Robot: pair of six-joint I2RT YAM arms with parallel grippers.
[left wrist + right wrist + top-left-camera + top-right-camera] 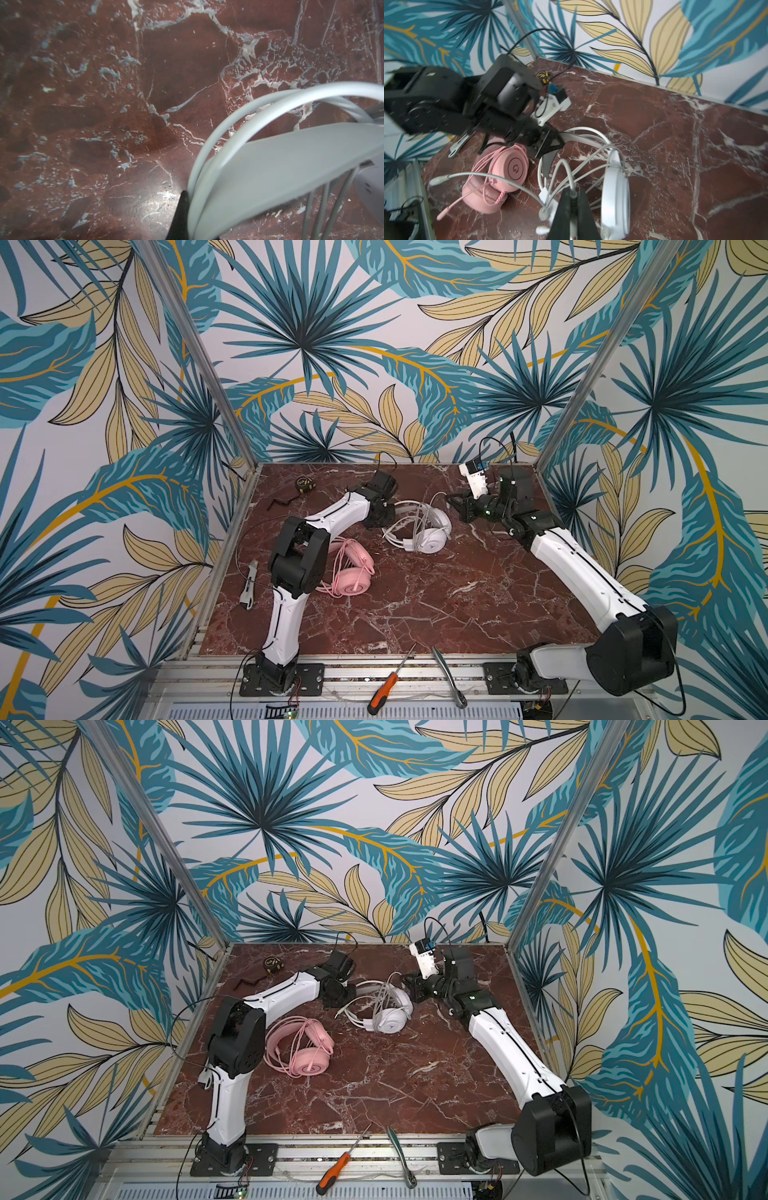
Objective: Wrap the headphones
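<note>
The white headphones (430, 531) lie near the back middle of the marble table, with their thin white cable (560, 172) looped loosely over them. My left gripper (390, 512) is shut on their headband (270, 166). One black finger (182, 207) presses against the band's edge; the other finger is hidden behind it. My right gripper (573, 196) sits just right of the white cups (614, 187) and is shut on the white cable. The pink headphones (349, 568) lie nearer, beside my left arm, their pink cable (481, 187) wound around them.
A tape measure (304, 484) and a small dark bent piece (282, 502) lie at the back left. A utility knife (249, 585) rests at the left edge. An orange-handled screwdriver (386, 689) and a ratchet wrench (449, 676) lie on the front rail. Patterned walls enclose three sides.
</note>
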